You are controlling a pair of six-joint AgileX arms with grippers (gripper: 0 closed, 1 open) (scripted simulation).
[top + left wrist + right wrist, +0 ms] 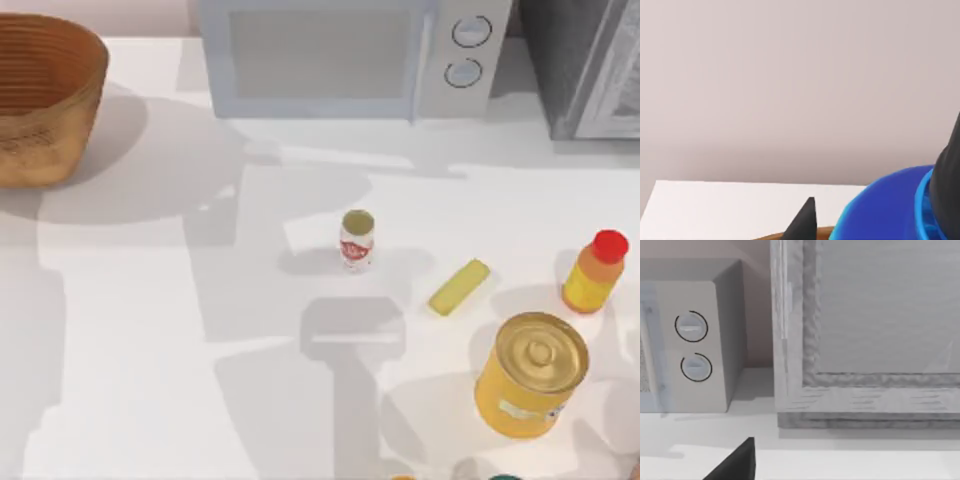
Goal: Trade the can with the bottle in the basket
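The small white can [357, 238] with a red label stands upright near the table's middle, with no gripper by it. At the far left stands the brown woven basket [40, 100]; a sliver of its rim [770, 236] shows in the left wrist view. In that view my left gripper [880, 210] is shut on the bottle [890, 210], whose dark blue top bulges up beside the one dark finger that shows, above the basket's rim. One finger [737, 462] of my right gripper shows, facing the appliances at the back; the gripper is open and holds nothing.
A white microwave [340, 55] and a grey cabinet [590, 65] line the back edge. At the right stand a big yellow can [530, 375], an orange-yellow bottle with a red cap [595, 272] and a flat yellow bar [459, 287].
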